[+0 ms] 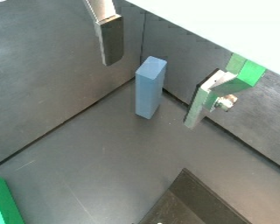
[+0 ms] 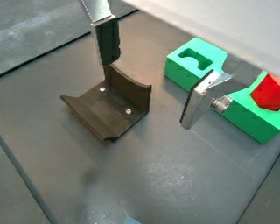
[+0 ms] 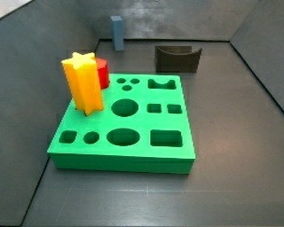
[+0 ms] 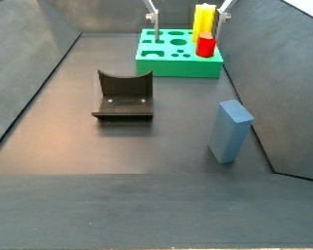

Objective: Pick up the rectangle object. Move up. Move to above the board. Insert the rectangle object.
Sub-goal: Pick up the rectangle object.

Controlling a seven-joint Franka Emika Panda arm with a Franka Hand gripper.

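Nearest the lens in a side view, the rectangle object (image 4: 231,131) stands upright on the dark tabletop (image 4: 120,156), alone and well apart from the board (image 3: 123,124), so free for grasping. In a wrist view it sits at about twelve o'clock between the released pincer (image 1: 157,74), whose silver fingers (image 1: 111,39) hang spread above it, holding nothing. Judging by this, the arm points downward for the pick-up. A yellow star post (image 3: 82,82) and red piece (image 3: 100,73) occupy the board; the fixture (image 3: 177,58) stands beyond it.
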